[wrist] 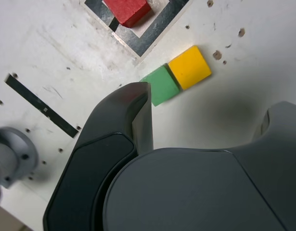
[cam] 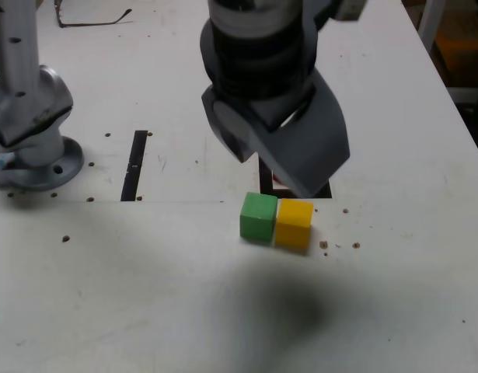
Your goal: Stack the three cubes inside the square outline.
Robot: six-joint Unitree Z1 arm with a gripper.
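The jaws stand wide apart above the bench. The red cube sits inside the square outline; the green cube and yellow cube lie side by side outside it.

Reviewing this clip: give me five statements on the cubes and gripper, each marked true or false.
1. The red cube lies inside the square outline. True.
2. The green cube is stacked on the yellow cube. False: they sit side by side on the table.
3. The gripper is open. True.
4. The gripper holds the yellow cube. False: it holds nothing.
5. The three cubes are not yet stacked. True.
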